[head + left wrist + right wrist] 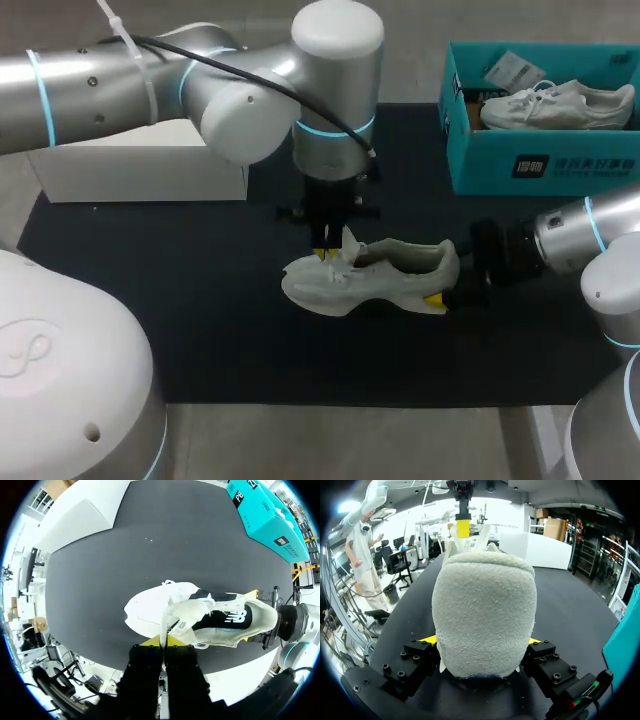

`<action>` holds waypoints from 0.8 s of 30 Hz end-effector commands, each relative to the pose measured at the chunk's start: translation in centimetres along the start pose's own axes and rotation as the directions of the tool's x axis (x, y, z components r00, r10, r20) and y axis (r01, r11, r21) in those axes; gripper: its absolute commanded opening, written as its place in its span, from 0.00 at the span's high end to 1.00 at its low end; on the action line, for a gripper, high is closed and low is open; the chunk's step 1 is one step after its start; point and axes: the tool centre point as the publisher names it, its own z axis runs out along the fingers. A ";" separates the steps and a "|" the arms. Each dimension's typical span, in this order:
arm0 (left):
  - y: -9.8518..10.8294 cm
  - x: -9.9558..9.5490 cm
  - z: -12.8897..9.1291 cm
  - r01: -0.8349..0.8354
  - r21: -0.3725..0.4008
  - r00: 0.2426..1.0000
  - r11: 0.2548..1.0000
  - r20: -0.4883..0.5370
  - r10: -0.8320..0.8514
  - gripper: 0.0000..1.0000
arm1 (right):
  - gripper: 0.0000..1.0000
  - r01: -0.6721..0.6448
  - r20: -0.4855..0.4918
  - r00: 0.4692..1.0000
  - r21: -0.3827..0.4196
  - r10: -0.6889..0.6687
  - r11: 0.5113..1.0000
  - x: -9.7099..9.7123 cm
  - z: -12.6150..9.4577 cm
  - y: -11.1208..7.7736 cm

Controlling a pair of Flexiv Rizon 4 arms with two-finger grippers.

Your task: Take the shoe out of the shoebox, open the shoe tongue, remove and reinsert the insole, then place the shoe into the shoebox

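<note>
A pale grey-white shoe (375, 278) lies on its sole in the middle of the black mat, toe toward my left arm. My left gripper (326, 252) comes down from above onto the raised tongue (187, 612). Its yellow tips (163, 641) are pressed together on the tongue's thin edge. My right gripper (447, 290) sits at the heel; in its wrist view the fuzzy heel (485, 615) fills the gap between its fingers (427, 640), touched on both sides. The teal shoebox (540, 165) stands at the back right.
A second white shoe (555, 105) lies inside the teal shoebox. A white box lid (140, 170) rests at the mat's back left. The black mat (200, 300) has bare room in front of and to the left of the shoe.
</note>
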 end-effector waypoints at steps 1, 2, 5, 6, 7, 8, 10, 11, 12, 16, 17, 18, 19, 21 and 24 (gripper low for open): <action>0.0 -1.5 0.6 0.031 -0.009 0.997 0.999 -0.069 -0.031 1.00 | 1.00 -0.001 0.004 1.000 0.001 0.001 1.000 -0.2 0.6 -0.3; -0.1 -1.8 0.8 0.041 -0.013 0.997 0.999 -0.066 -0.042 1.00 | 1.00 -0.001 0.004 1.000 0.001 0.001 1.000 -0.2 0.6 -0.3; -0.3 -2.5 1.2 0.074 -0.021 0.996 0.997 -0.054 -0.075 1.00 | 1.00 -0.001 0.004 1.000 0.001 0.001 1.000 -0.2 0.6 -0.3; -0.5 -2.8 1.4 0.085 -0.023 0.995 0.996 -0.049 -0.086 1.00 | 1.00 -0.001 0.004 1.000 0.001 0.001 1.000 -0.2 0.6 -0.3; -0.6 -3.1 1.5 0.098 -0.024 0.994 0.995 -0.041 -0.099 1.00 | 1.00 -0.001 0.004 1.000 0.001 0.001 1.000 -0.2 0.6 -0.3; -0.7 -3.4 1.7 0.108 -0.028 0.993 0.994 -0.038 -0.109 1.00 | 1.00 -0.001 0.004 1.000 0.001 0.001 1.000 -0.2 0.6 -0.3; -0.9 -3.8 2.2 0.122 -0.038 0.992 0.992 -0.028 -0.123 1.00 | 1.00 -0.001 0.004 1.000 0.001 0.001 1.000 -0.2 0.6 -0.3; -0.9 -3.9 2.4 0.125 -0.041 0.992 0.991 -0.019 -0.126 1.00 | 1.00 -0.001 0.004 1.000 0.001 0.001 1.000 -0.2 0.6 -0.3; -0.9 -3.9 2.6 0.128 -0.044 0.992 0.991 -0.014 -0.129 1.00 | 1.00 -0.001 0.004 1.000 0.001 0.001 1.000 -0.2 0.6 -0.3; -1.0 -4.0 3.1 0.115 -0.066 0.993 0.991 -0.008 -0.116 0.64 | 1.00 -0.001 0.004 1.000 0.001 0.001 1.000 -0.2 0.6 -0.3; -0.9 -4.0 3.0 0.103 -0.069 0.995 0.992 -0.010 -0.104 0.13 | 1.00 -0.001 0.004 1.000 0.001 0.001 1.000 -0.2 0.6 -0.3; -0.9 -3.9 2.7 0.087 -0.063 0.996 0.994 -0.015 -0.088 0.00 | 1.00 -0.001 0.004 1.000 0.001 0.001 1.000 -0.2 0.6 -0.3; -0.8 -3.8 2.5 0.061 -0.062 0.998 0.996 -0.029 -0.063 0.00 | 1.00 -0.001 0.004 1.000 0.001 0.001 1.000 -0.2 0.6 -0.3; -0.7 -3.5 2.0 -0.019 -0.049 0.999 0.999 -0.049 0.017 0.00 | 1.00 -0.001 0.004 1.000 0.001 0.001 1.000 -0.2 0.6 -0.3; -0.6 -3.0 1.0 -0.280 -0.032 0.951 0.960 -0.144 0.272 0.00 | 1.00 -0.001 0.004 1.000 0.001 0.001 1.000 -0.2 0.6 -0.3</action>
